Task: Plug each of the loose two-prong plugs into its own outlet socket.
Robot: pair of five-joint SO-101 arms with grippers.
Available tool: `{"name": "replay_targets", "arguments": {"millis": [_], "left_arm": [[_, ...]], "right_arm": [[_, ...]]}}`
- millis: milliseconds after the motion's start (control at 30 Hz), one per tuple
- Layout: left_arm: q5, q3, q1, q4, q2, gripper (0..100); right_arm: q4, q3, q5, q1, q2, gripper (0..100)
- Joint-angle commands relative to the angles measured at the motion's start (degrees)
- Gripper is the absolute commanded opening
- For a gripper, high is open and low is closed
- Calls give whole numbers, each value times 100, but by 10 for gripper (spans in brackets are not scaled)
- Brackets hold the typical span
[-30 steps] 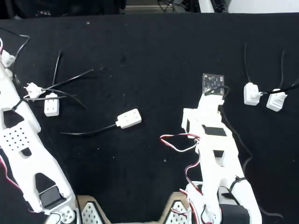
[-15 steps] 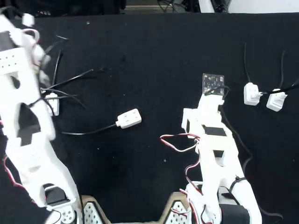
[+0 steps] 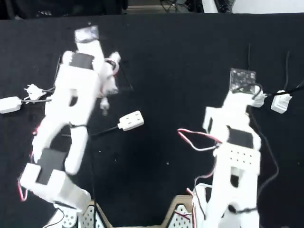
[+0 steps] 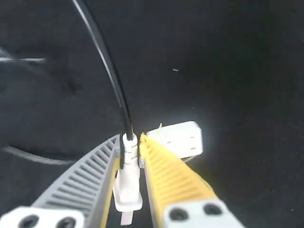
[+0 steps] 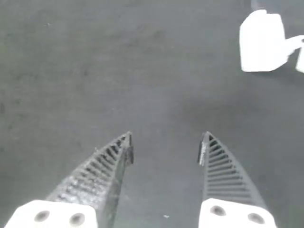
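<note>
Left gripper (image 4: pixel 131 138): fingers clamped on a white two-prong plug (image 4: pixel 127 187), its black cable (image 4: pixel 107 61) running off; just left of the central outlet socket (image 3: pixel 130 120).
Right gripper (image 5: pixel 164 145): fingers apart, holding nothing, near a right-hand socket (image 5: pixel 262 42).
Far left: spare socket (image 3: pixel 9 104), loose plug (image 3: pixel 33 90).
Table (image 3: pixel 166 57): black cloth.

Black cloth-covered table (image 3: pixel 166 47), dark clutter (image 3: pixel 173 5) beyond far edge
</note>
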Motion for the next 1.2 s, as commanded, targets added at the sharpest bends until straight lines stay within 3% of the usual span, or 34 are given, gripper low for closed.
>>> {"name": "replay_targets", "arguments": {"millis": [0, 167, 367, 467, 567, 633, 800, 900, 1000, 1167], "left_arm": [[-44, 1613, 848, -1538, -1116, 42], [-79, 3125, 2009, -2848, -2154, 42], [-79, 4673, 2721, -5099, -2514, 48], [-79, 4875, 3064, -5600, -2505, 94], [-53, 4875, 3240, -5433, -2567, 228], [-70, 4752, 3108, -5125, -2629, 279], [-158, 4321, 2404, -4026, -3068, 268], [-782, 4189, 1692, -3402, -3420, 267], [-1081, 4338, 848, -2963, -3596, 267], [-1099, 5015, -365, -3112, -3604, 267]], "right_arm": [[149, 286, 580, 668, -699, 221], [185, 796, 703, 905, -1042, 161], [176, 1191, 695, 932, -1086, 178], [176, 1288, 695, 914, -1086, 177], [193, 1323, 695, 923, -1068, 177], [167, 1376, 695, 897, -1077, 177], [158, 1402, 703, 888, -1068, 177], [158, 1402, 703, 826, -1068, 177], [308, 1393, 703, 325, -1068, 177], [730, 998, 695, -677, -1059, 178]]}}
